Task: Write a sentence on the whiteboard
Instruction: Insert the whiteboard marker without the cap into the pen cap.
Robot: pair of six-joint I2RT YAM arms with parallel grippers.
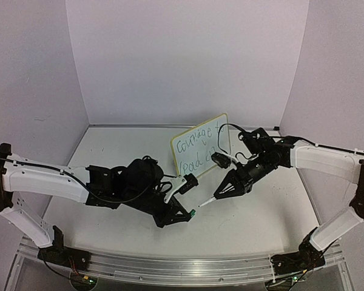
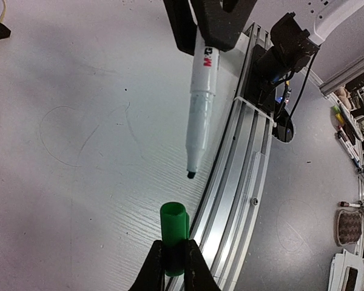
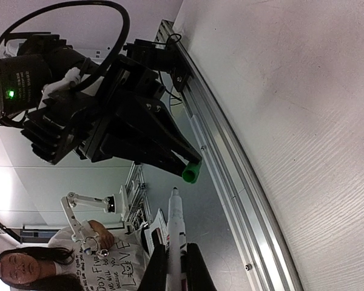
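While the left end effector [image 1: 191, 213] pinches the green cap [image 1: 193, 213] tight by its base, the right end effector [image 1: 223, 193] is clamped on the marker [image 1: 207, 202]. The bare tip points straight at that cap, and only a small gap separates them near the front of the bench [image 1: 109, 151]. Behind them the whiteboard [image 1: 200, 143] stands upright around the middle of the bench, turned askew, just beside the right arm. Across it the sentence [image 1: 197, 147] runs in green over two slanted lines, its right end partly hidden by the arm's cable.
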